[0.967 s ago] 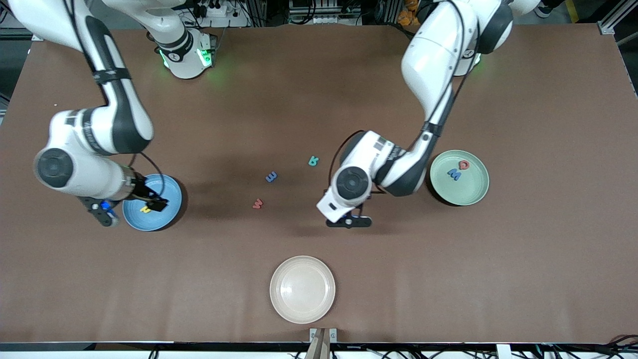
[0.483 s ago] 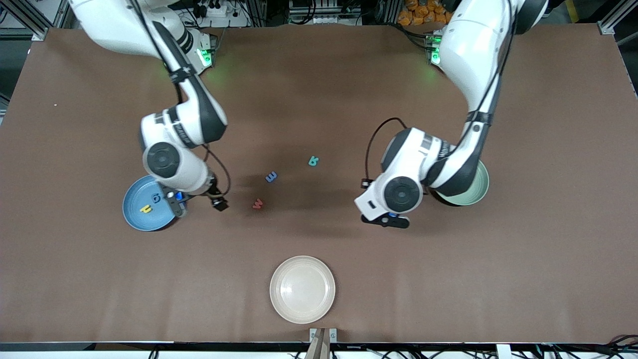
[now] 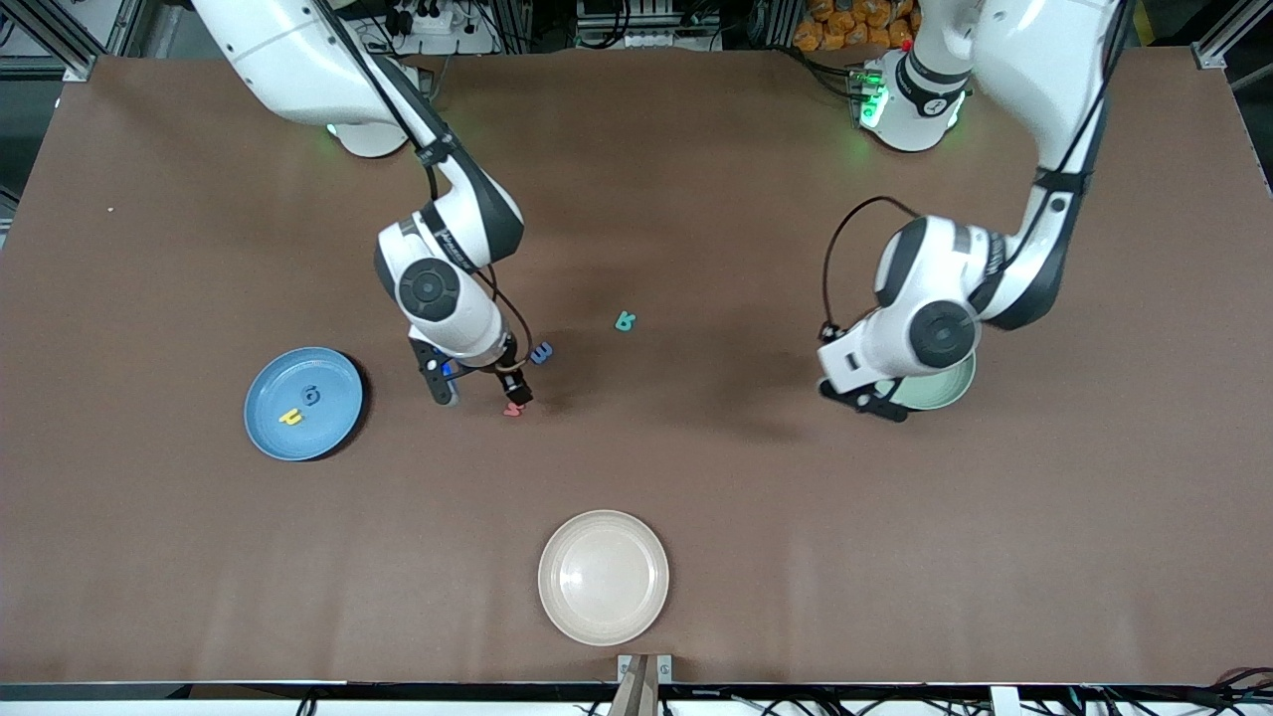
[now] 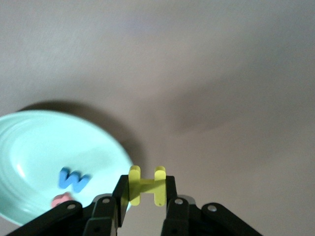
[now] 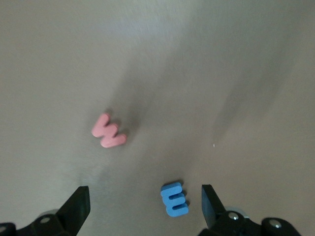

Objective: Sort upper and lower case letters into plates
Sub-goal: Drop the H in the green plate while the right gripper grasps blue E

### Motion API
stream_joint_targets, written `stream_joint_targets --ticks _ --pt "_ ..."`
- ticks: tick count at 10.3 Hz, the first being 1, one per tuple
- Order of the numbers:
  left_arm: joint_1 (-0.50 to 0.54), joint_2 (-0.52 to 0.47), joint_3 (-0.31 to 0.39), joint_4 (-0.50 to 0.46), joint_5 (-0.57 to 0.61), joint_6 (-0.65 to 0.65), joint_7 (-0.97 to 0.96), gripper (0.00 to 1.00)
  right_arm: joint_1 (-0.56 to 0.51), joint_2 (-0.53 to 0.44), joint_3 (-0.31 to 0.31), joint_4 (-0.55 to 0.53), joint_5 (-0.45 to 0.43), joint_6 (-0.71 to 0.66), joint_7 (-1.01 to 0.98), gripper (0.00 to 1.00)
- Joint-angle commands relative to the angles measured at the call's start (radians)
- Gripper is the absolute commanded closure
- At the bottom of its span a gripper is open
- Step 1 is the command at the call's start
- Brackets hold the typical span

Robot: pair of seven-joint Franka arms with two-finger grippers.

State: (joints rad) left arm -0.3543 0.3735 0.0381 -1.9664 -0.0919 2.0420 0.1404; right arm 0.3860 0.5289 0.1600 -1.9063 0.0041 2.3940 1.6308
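Note:
My left gripper (image 4: 146, 189) is shut on a yellow letter H (image 4: 134, 175), hanging just off the rim of the mint green plate (image 4: 39, 142). That plate holds a blue letter (image 4: 74, 180) and a red one (image 4: 60, 200). In the front view the left gripper (image 3: 870, 401) and its arm hide most of the green plate (image 3: 950, 390). My right gripper (image 3: 477, 386) is open above the table's middle. In its wrist view a blue E (image 5: 174, 199) lies between the fingers of the right gripper (image 5: 143, 196), a red w (image 5: 109, 130) beside them. The blue plate (image 3: 338, 393) holds a yellow letter (image 3: 289, 417) and a dark blue one (image 3: 311, 395).
A teal letter (image 3: 625, 320) lies alone, toward the left arm's end from the blue E (image 3: 541, 352). The red w (image 3: 512, 408) shows partly under a right finger. A cream plate (image 3: 552, 557) sits near the front edge.
The right arm has swung from the blue plate to the middle, over the blue E and red w. The left arm has carried its letter from the middle to the green plate's edge.

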Motion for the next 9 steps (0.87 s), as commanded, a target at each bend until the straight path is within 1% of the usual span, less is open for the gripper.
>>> stream_joint_targets --ticks 1,2,3,4,5,6,7,8,9 --pt "0.089 -0.14 -0.014 -0.234 0.017 0.128 0.158 1.0 0.043 0.017 0.003 -0.019 0.0 0.019 0.067 0.0" --pt "0.118 -0.148 -0.015 -0.299 0.017 0.2 0.191 1.0 0.066 0.017 0.004 -0.034 -0.001 0.022 0.07 0.0" --pt "0.123 -0.137 -0.018 -0.336 0.003 0.266 0.186 1.0 0.082 0.017 0.007 -0.051 -0.036 0.022 0.07 0.0" --pt "0.118 -0.136 -0.021 -0.354 -0.011 0.285 0.18 1.0 0.082 0.016 0.019 -0.074 -0.09 0.025 0.07 0.0" --pt "0.117 -0.133 -0.021 -0.367 -0.028 0.302 0.18 1.0 0.077 0.013 0.023 -0.097 -0.128 0.055 0.07 0.0" --pt "0.117 -0.12 -0.021 -0.367 -0.029 0.313 0.18 1.0 0.076 0.006 0.024 -0.118 -0.145 0.092 0.069 0.0" --pt "0.113 -0.114 -0.021 -0.364 -0.029 0.316 0.18 0.88 0.071 0.003 0.024 -0.12 -0.162 0.1 0.069 0.0" --pt "0.101 -0.098 -0.023 -0.355 -0.028 0.316 0.18 0.01 0.068 -0.003 0.024 -0.12 -0.173 0.1 0.067 0.0" --pt "0.101 -0.09 -0.03 -0.35 -0.038 0.317 0.18 0.0 0.064 -0.012 0.024 -0.12 -0.177 0.1 0.066 0.0"
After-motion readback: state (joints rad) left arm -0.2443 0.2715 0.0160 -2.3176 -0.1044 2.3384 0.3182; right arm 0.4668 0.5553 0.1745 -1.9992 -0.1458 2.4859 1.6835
